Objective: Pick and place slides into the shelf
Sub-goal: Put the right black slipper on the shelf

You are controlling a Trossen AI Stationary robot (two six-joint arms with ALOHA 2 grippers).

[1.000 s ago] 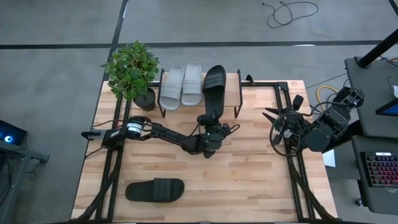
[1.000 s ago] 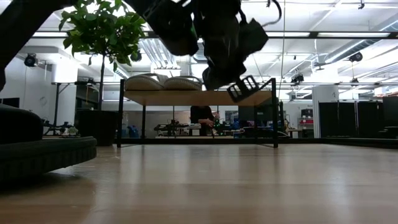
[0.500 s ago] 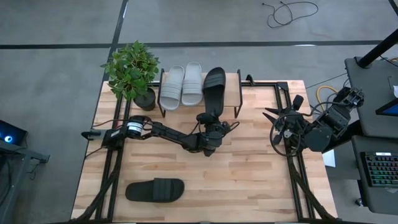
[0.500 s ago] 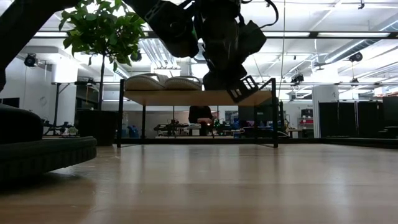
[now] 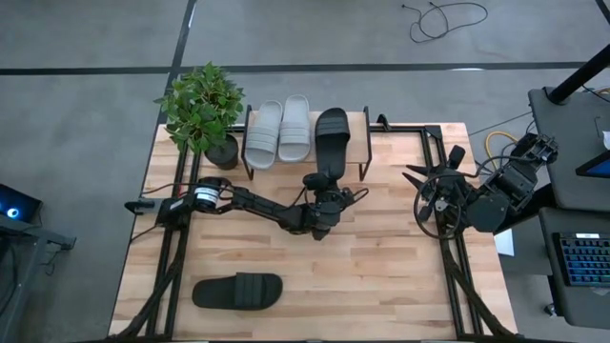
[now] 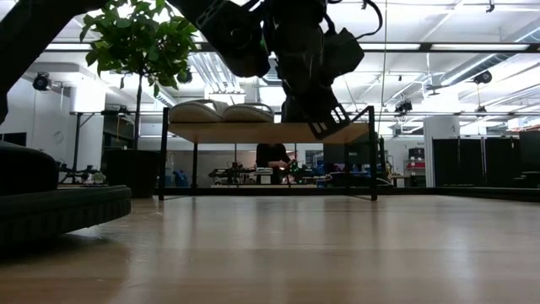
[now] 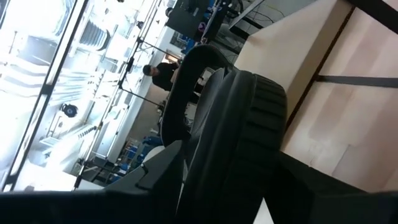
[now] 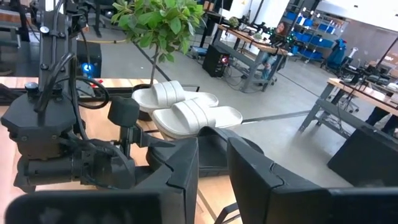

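At the shelf's [image 5: 358, 135] front edge the left fingers [image 5: 325, 183] flank a black slide's [image 5: 331, 133] heel, grip unclear, beside two grey slides [image 5: 277, 131], another black one [image 5: 237, 291] far off on the surface [image 5: 391, 272], right fingers [image 8: 212, 163] slightly apart, empty, right of the shelf, a person [image 6: 272, 159] in the room behind it.

A robotics lab or workshop, large and open. Grey polished concrete floor [image 5: 86, 105] crossed by dark seams around the pale butcher-block wooden counter [image 5: 381, 257]. Beyond that counter, rows of metal-framed workbenches [image 8: 249, 43] laden with equipment, blue storage bins on racks [image 8: 311, 28], exposed ceiling ducts and strip lights [image 6: 439, 63]. A backlit keyboard [image 5: 579, 259] beside the counter; a loose black cable [image 5: 446, 19] on the floor.
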